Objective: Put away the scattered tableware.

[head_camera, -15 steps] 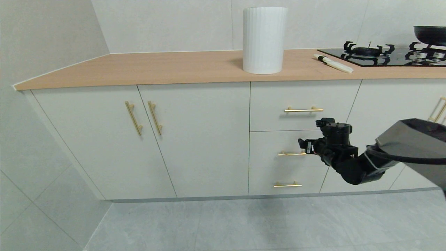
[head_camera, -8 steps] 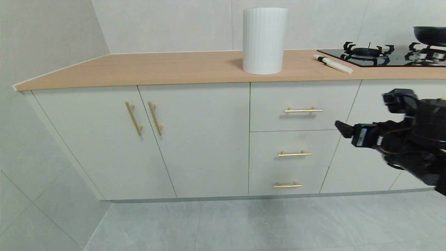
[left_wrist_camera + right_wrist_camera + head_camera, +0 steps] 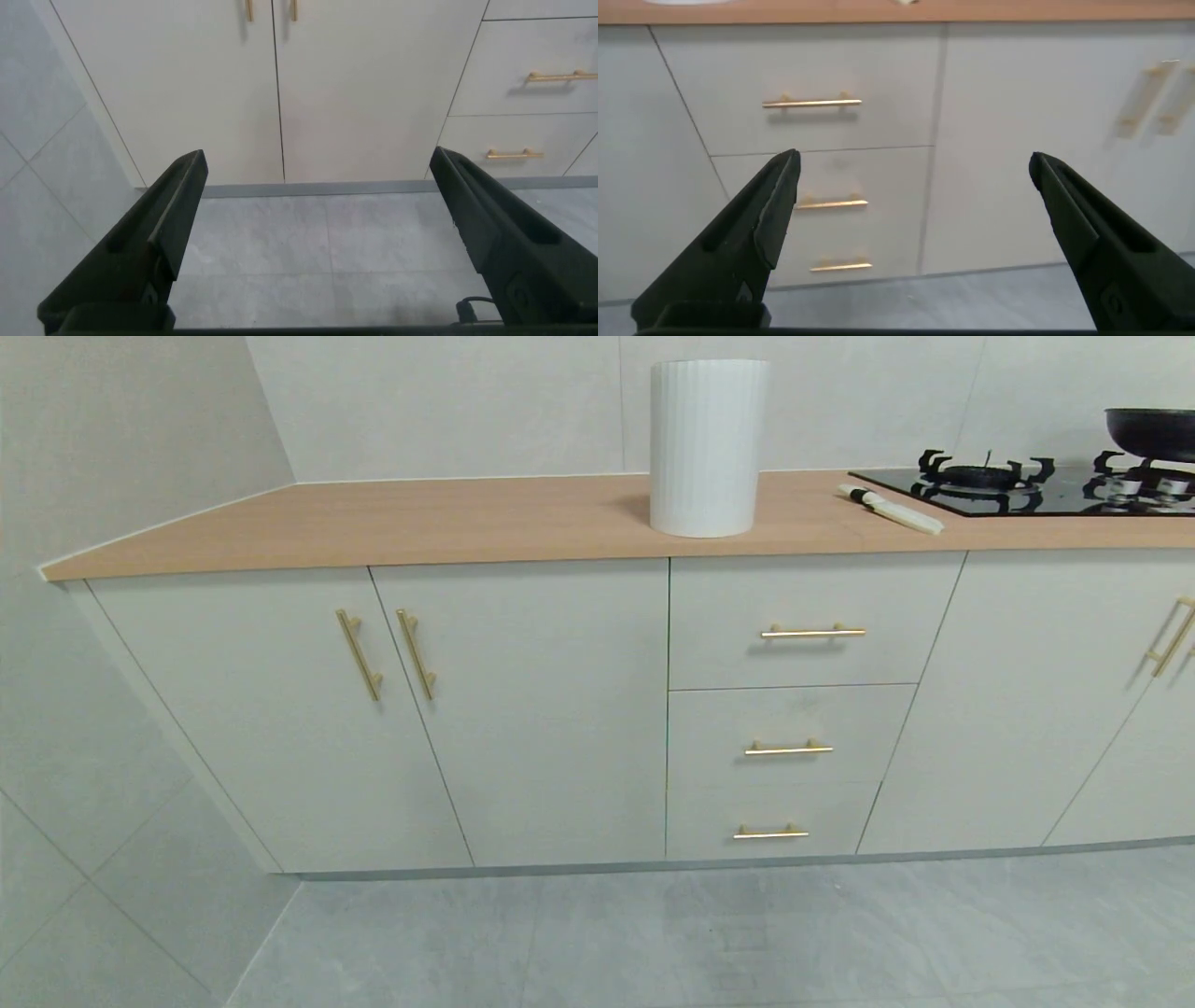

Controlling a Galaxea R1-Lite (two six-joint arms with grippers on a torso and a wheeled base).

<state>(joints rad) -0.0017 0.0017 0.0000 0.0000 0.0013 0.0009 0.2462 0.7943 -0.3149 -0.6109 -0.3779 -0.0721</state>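
Note:
A white-handled utensil (image 3: 892, 508) lies on the wooden countertop (image 3: 420, 518) beside the stove. A tall white ribbed container (image 3: 708, 446) stands on the counter to its left. My left gripper (image 3: 316, 161) is open and holds nothing; it faces the foot of the double-door cabinet (image 3: 280, 84) and the floor. My right gripper (image 3: 913, 159) is open and holds nothing; it faces the drawer stack, level with the middle drawer handle (image 3: 831, 203), below the top drawer handle (image 3: 811, 102).
A black gas stove (image 3: 1027, 485) with a dark pan (image 3: 1153, 429) sits at the counter's right end. Three drawers with gold handles (image 3: 812, 633) are under the container. Double doors (image 3: 387, 653) are to the left. Grey tiled floor (image 3: 653, 933) lies before the cabinets.
My right arm, which was in front of the middle drawer, swung to the right and has left the head view. The drawers are all shut as before.

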